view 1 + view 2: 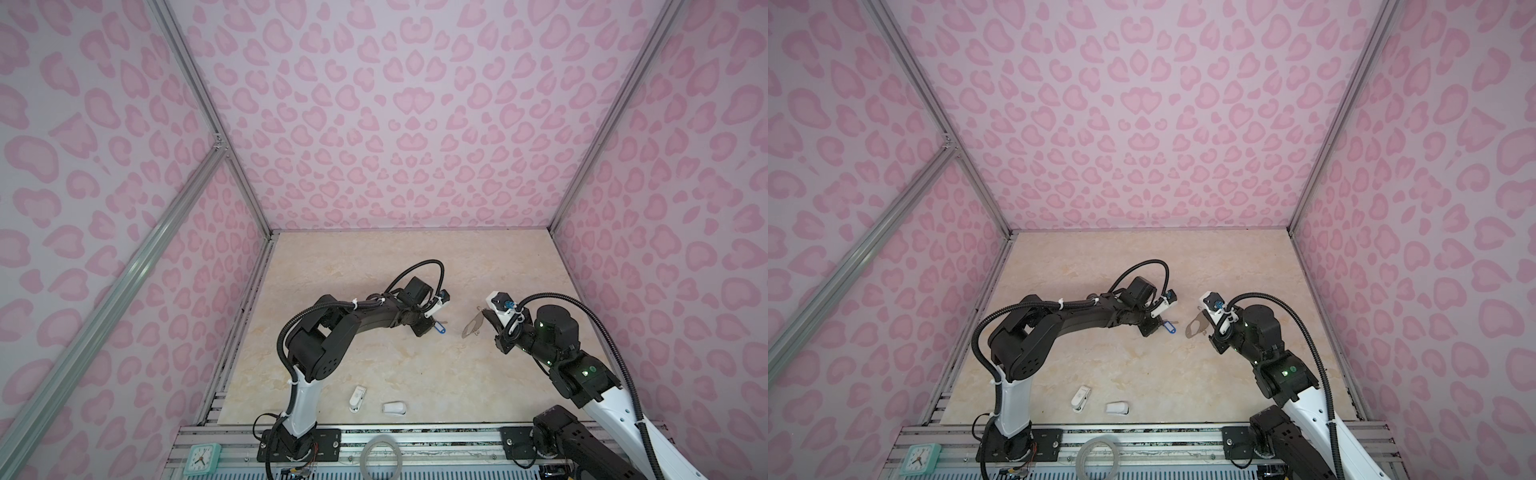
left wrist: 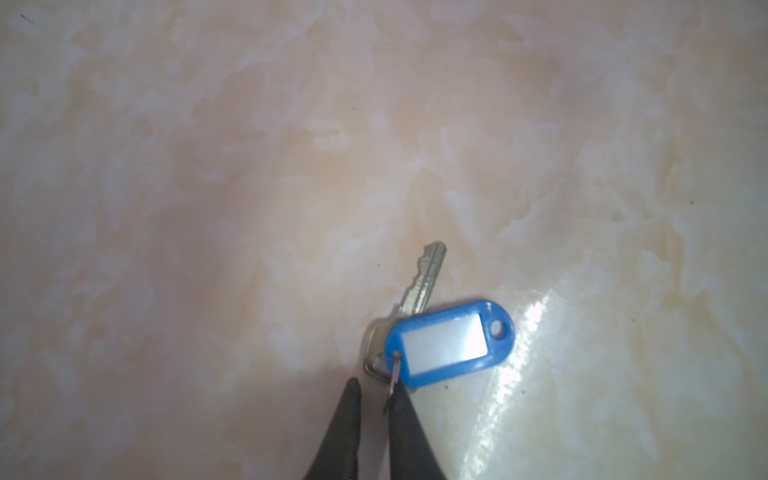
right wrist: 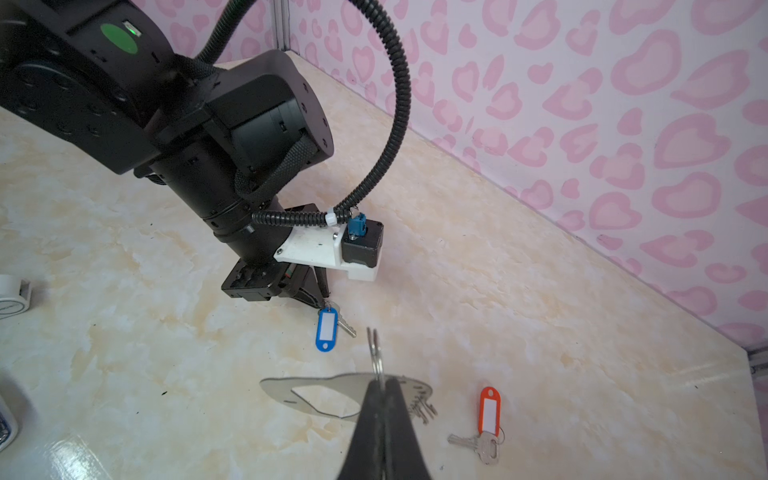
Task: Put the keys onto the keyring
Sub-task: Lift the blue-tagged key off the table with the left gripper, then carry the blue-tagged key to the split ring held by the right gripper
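Nearest, at 6 o'clock on the table (image 1: 374, 270), two white pieces (image 1: 357, 398) are left alone. Further out, the keyring (image 1: 471, 328) is clamped by the right gripper (image 3: 382, 380), jaws shut on one split ring (image 3: 375, 353). At its 9 o'clock the blue key (image 2: 424, 278) is laid flat, its wire loop (image 2: 395, 374) caught between the left gripper's (image 2: 376, 384) barely parted jaws, not squeezed yet. Light, stiff, slippery, probably; the loop should be grabbed, not the tag (image 2: 451, 340). The red key (image 3: 489, 409) is parked near the keyring.

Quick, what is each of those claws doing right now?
Left gripper: jaws slightly open around the small ring of the blue key, not clamped yet.
Right gripper: jaws shut on the keyring, at its edge.
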Controlling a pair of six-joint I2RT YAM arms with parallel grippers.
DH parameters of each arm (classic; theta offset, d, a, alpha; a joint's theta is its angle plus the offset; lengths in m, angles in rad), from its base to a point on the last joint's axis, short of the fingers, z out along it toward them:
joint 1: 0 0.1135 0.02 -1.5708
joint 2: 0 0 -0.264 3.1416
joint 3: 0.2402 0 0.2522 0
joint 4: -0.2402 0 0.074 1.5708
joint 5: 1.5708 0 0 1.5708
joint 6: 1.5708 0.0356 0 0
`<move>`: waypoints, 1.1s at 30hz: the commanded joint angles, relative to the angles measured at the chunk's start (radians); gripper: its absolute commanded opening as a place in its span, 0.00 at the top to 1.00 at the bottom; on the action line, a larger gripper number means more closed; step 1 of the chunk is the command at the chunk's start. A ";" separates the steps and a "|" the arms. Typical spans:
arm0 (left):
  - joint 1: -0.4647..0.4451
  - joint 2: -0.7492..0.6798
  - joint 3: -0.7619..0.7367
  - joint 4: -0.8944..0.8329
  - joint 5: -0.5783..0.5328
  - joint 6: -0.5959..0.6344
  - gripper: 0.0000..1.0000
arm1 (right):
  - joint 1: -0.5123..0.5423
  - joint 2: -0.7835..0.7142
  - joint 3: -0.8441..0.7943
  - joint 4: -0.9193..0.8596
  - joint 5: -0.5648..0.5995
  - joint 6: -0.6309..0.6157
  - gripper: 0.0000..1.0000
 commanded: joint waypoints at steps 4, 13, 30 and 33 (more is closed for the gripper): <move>-0.003 0.009 0.009 -0.014 0.009 0.013 0.90 | 0.000 -0.002 0.001 0.026 0.004 0.003 1.00; 0.004 -0.054 -0.004 -0.002 0.075 0.015 0.96 | 0.000 -0.007 0.000 0.028 0.001 0.004 1.00; 0.077 -0.478 -0.164 0.034 0.261 0.115 0.96 | 0.026 0.044 -0.012 0.087 -0.006 -0.028 1.00; 0.081 -0.534 -0.161 0.013 0.289 0.135 0.96 | 0.053 0.066 -0.013 0.111 0.007 -0.039 1.00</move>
